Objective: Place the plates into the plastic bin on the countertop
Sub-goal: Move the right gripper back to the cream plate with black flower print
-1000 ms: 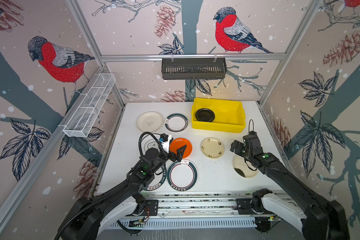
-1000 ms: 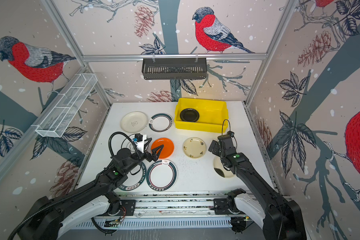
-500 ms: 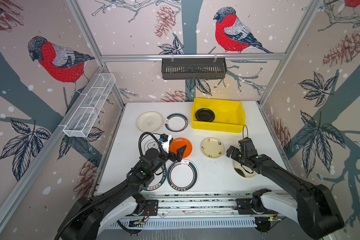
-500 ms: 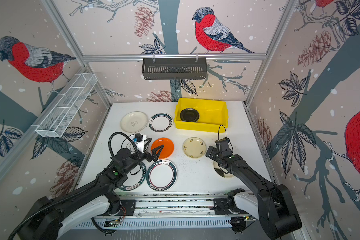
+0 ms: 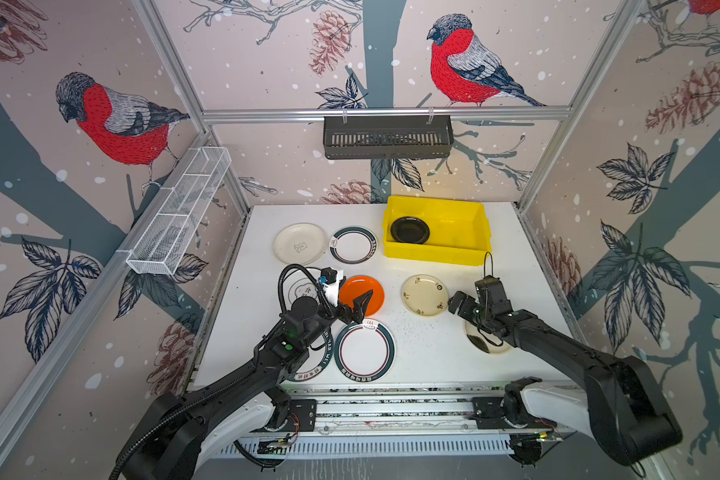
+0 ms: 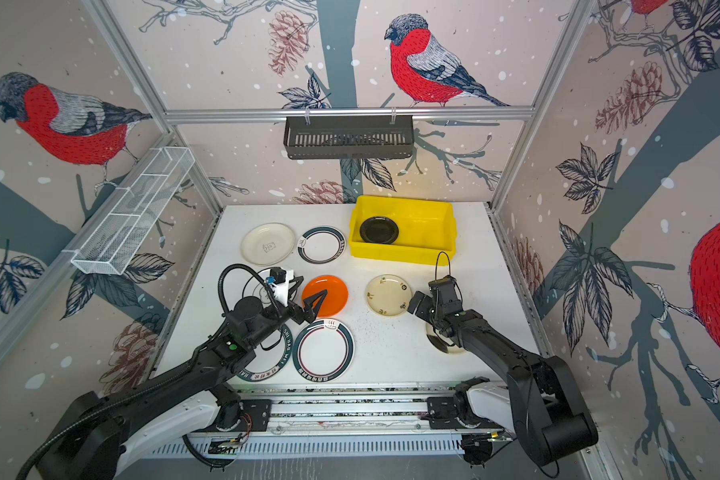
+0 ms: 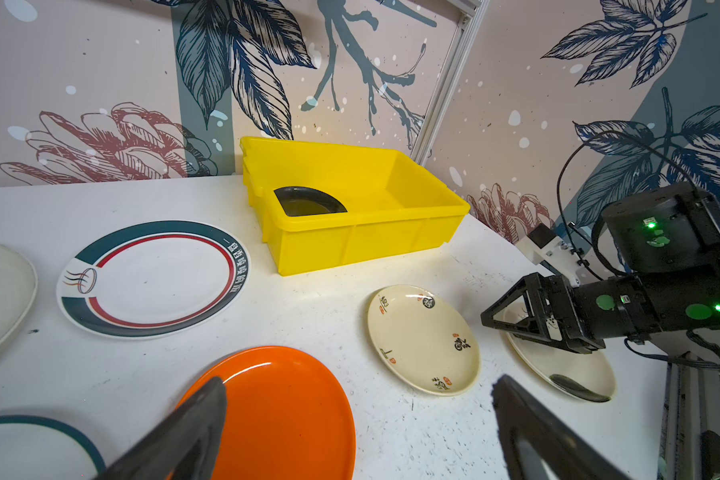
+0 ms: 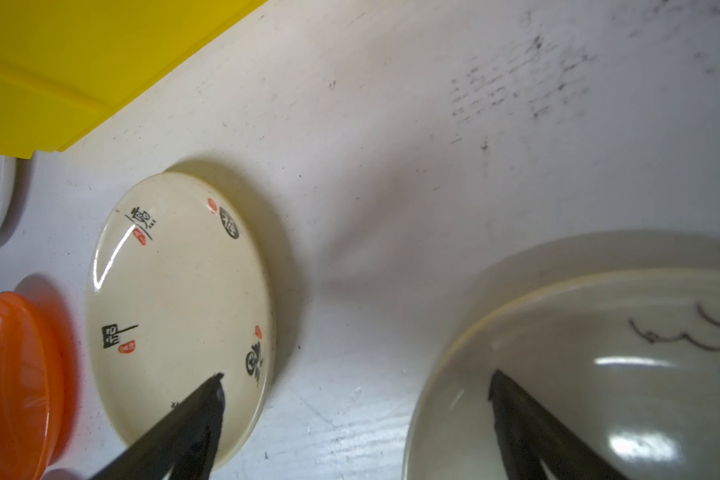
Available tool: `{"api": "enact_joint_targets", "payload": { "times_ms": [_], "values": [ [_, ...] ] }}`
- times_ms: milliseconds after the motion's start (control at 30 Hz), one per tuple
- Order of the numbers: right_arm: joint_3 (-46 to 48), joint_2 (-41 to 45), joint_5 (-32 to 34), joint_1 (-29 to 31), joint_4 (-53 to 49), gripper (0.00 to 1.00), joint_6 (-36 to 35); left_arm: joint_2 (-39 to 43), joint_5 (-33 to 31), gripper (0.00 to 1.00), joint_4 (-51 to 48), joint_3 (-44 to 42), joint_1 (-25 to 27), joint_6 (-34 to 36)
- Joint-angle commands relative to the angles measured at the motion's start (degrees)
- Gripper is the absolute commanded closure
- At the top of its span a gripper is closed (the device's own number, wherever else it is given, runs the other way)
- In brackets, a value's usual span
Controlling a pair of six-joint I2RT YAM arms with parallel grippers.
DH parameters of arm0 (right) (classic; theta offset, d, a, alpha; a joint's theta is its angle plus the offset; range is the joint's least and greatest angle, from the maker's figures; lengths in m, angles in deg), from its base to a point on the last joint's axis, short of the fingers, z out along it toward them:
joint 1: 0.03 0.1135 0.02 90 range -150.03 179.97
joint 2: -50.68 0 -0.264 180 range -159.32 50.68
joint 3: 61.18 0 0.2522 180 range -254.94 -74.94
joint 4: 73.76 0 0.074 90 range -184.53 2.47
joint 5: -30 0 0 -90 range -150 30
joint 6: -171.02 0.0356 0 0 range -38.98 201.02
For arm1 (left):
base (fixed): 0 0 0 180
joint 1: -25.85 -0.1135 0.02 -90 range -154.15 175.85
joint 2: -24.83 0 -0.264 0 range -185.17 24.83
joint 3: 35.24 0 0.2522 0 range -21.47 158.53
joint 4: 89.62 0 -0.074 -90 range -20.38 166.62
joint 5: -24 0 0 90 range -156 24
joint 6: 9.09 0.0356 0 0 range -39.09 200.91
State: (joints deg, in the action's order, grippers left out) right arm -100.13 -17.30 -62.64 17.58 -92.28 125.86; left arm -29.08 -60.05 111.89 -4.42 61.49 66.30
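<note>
The yellow plastic bin [image 5: 470, 232] [image 7: 375, 245] stands at the back right of the countertop [image 5: 429, 345] with a black plate [image 5: 410, 230] in it. The other plates lie flat on the countertop: an orange plate [image 5: 356, 291], a cream plate [image 5: 425, 295] [image 8: 175, 299] with small marks, and a cream plate [image 5: 489, 347] [image 8: 599, 374] partly under the right arm. My left gripper [image 5: 360, 305] [image 7: 358, 386] hovers open and empty at the orange plate's [image 7: 283, 415] near edge. Open and empty too, my right gripper [image 5: 464, 309] [image 8: 356, 376] hangs low over the gap between the two cream plates.
A plain white plate [image 5: 299, 243] and a ringed plate [image 5: 353, 245] lie at the back left. Two green-rimmed plates [image 5: 364, 351] [image 5: 308, 372] lie at the front, one partly under the left arm. A black slotted basket [image 5: 387, 137] and a white mesh basket [image 5: 179, 216] hang on the walls.
My right gripper has moved left and down, from beside the bin's front corner to the gap between the two cream plates. The left arm has not moved.
</note>
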Motion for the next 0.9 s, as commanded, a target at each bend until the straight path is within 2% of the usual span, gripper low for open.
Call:
{"api": "enact_joint_targets", "payload": {
  "times_ms": [0,600,733,867],
  "values": [
    [0.89,-0.71,-4.56,-0.31,4.14,0.01,1.42,-0.06,-0.17,0.01,1.89,0.07,0.00,0.20],
    [1.20,-3.56,-9.30,-3.67,10.03,0.01,1.83,0.31,-0.86,0.02,0.94,0.26,0.05,0.66],
    [1.58,-6.05,-12.46,-4.50,12.97,0.01,2.79,0.47,-1.12,0.01,0.50,0.34,0.04,0.81],
    [0.96,-7.48,-12.70,-5.08,13.71,0.01,2.53,0.49,-1.20,0.01,0.45,0.34,-0.01,0.91]
  ]
}}
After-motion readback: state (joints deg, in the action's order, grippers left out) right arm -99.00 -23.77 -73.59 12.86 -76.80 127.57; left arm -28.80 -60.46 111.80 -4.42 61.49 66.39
